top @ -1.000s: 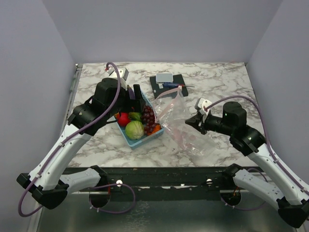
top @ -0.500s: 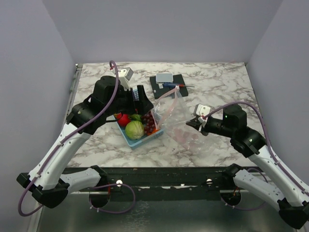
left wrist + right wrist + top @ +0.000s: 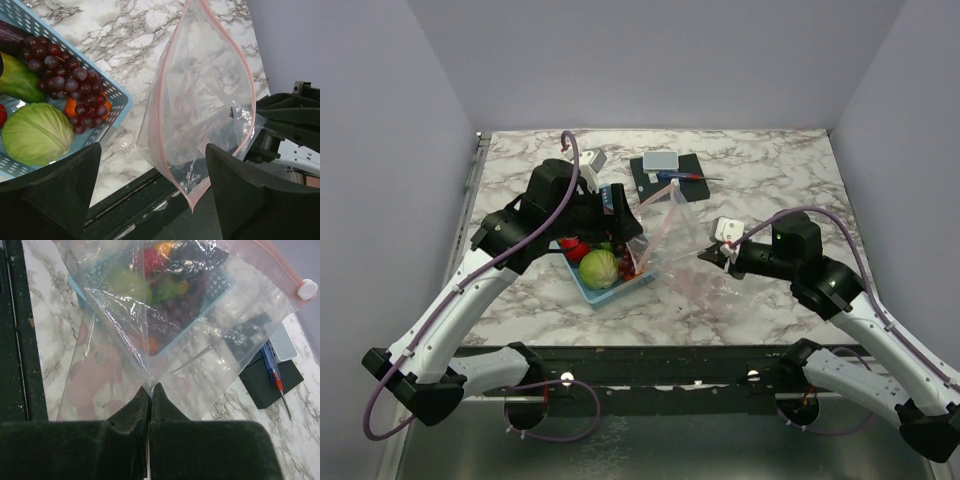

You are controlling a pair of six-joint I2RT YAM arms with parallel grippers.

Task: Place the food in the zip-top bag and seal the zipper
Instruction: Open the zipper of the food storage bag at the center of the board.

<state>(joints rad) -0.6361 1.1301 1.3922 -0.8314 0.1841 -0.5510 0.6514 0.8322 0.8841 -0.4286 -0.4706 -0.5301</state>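
Note:
The zip-top bag is lifted off the table beside the basket, and its mouth gapes in the left wrist view. The pink zipper loops round that mouth. My right gripper is shut on a fold of the bag's clear wall. My left gripper hangs wide open over the bag's mouth and the basket's right end, holding nothing. The food lies in the light-blue basket: green cabbage, purple grapes, an orange piece and a red piece.
A black block with a pale pad and a blue-and-red screwdriver sits behind the bag. A white slider sits on the zipper's end. The table's dark front rail runs close below the basket.
My left gripper has swung right from over the basket to the bag's mouth. My right gripper has moved left with the bag, which now stands higher and more open.

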